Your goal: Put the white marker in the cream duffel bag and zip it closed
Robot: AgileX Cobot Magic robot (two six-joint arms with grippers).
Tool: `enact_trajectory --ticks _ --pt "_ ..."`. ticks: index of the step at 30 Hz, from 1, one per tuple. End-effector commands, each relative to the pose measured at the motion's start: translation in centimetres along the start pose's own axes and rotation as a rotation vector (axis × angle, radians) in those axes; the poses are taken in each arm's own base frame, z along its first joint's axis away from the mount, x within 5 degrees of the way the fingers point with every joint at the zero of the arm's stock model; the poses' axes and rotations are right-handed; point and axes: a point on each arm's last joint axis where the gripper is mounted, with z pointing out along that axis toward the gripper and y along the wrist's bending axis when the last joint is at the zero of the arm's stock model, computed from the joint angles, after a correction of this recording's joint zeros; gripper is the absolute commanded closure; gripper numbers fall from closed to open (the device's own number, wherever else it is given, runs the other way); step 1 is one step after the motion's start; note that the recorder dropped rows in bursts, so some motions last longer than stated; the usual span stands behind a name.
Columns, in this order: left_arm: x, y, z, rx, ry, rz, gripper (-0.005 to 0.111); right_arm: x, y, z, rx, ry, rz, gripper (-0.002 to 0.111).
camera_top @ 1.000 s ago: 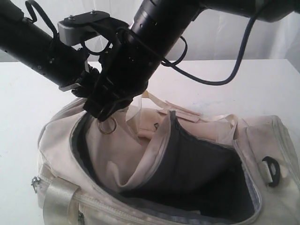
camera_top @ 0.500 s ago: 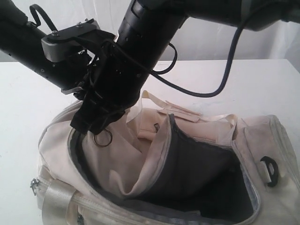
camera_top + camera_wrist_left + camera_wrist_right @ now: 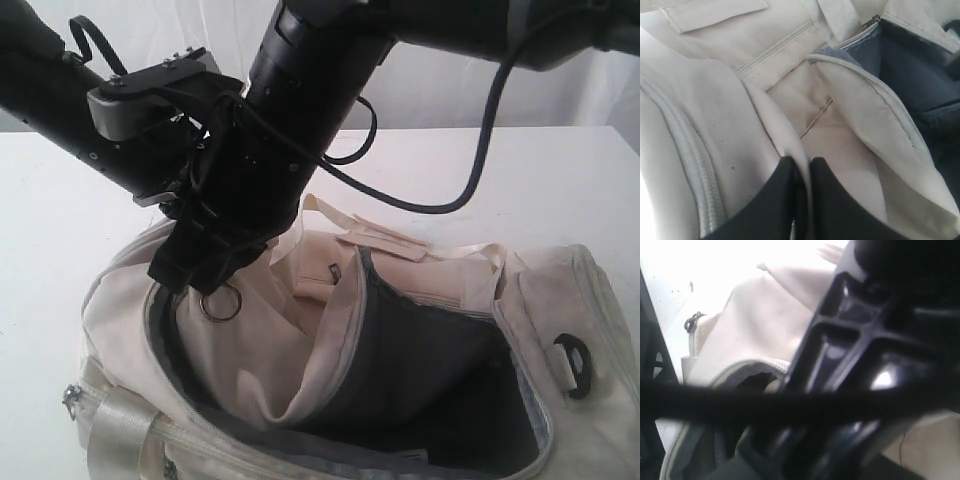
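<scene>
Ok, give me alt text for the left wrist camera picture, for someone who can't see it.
The left gripper, its black fingers nearly together, pinches a fold of the cream duffel bag. Beyond it, the bag's grey zipper edges a flap folded back from the dark grey lining.

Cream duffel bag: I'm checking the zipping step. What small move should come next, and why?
Probably draw the ring pull a little along the zipper toward the bag's other end. The cream duffel bag gapes wide, dark lining showing; the ring hangs just under the right gripper at one end, and the left gripper pinches cream fabric.
</scene>
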Motion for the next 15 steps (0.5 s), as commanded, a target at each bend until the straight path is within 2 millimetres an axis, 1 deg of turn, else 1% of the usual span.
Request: enact_trajectory --ticks 1,4,10,11,13,15 --pt "-1.8 2.5 0.6 -0.204 -0.206 -0.078 0.107 -1.9 5.7 -2.0 -0.345 -0.172 0.013 0.108" --pt "-1.9 2.7 0.7 -0.214 -0.211 -0.081 0.107 -2.2 6.3 -2.3 -0.409 -0.21 0.015 0.108" --pt "-1.7 3.2 1.2 -0.221 -0.2 -0.088 0.107 -2.4 8.5 -1.8 -0.448 -0.195 -0.037 0.108" --pt "-1.8 3.4 1.2 -0.223 -0.2 -0.088 0.107 -2.4 9.2 -1.6 -0.458 -0.188 -0.051 0.108" --pt "-2.0 3.8 0.7 -0.229 -0.209 -0.094 0.107 -2.5 9.8 -1.5 -0.468 -0.185 -0.063 0.108" --pt "-2.4 4.3 -0.4 -0.23 -0.226 -0.112 0.107 -2.4 10.3 -1.6 -0.475 -0.183 -0.076 0.108"
